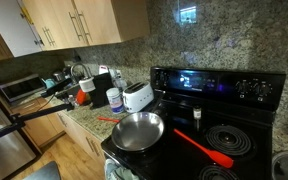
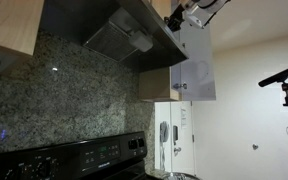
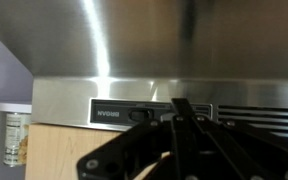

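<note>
In the wrist view my gripper (image 3: 181,108) has its two black fingers pressed together, with nothing between them. The tips point at the dark control strip (image 3: 149,113) on the front of a stainless steel range hood (image 3: 134,40), right by a small switch; I cannot tell whether they touch it. In an exterior view the gripper (image 2: 189,15) sits high up at the hood's front edge (image 2: 169,45), above the black stove's back panel (image 2: 84,155). The gripper is out of view in the exterior view of the stove top.
A steel frying pan (image 1: 137,130) and a red spatula (image 1: 204,147) lie on the black stove (image 1: 219,85). A white toaster (image 1: 137,96) and jars stand on the granite counter. Wooden cabinets (image 1: 74,20) hang above. A white cupboard (image 2: 194,65) adjoins the hood.
</note>
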Controlling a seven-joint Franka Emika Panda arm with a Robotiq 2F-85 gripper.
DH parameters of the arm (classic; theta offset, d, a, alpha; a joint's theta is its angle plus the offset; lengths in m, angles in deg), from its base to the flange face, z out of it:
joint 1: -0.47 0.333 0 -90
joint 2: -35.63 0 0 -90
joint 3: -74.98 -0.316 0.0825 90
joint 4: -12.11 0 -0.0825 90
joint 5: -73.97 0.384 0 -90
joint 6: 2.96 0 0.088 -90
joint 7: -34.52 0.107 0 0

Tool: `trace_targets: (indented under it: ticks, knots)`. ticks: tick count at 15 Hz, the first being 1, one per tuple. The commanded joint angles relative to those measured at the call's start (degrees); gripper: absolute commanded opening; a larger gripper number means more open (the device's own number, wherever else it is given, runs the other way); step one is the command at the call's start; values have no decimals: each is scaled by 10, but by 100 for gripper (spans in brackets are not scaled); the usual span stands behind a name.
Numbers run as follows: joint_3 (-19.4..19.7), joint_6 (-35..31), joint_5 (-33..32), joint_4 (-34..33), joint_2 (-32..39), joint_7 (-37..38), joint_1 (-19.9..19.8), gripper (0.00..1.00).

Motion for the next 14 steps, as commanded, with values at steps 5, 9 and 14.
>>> trace_targets:
  ticks: [5, 9, 14]
  knots:
    - [-2, -5, 6, -6, 6, -6, 1, 0]
    - [4, -7, -17, -21, 16, 7, 8, 0]
    - [4, -11, -33, -39, 26, 7, 11, 0]
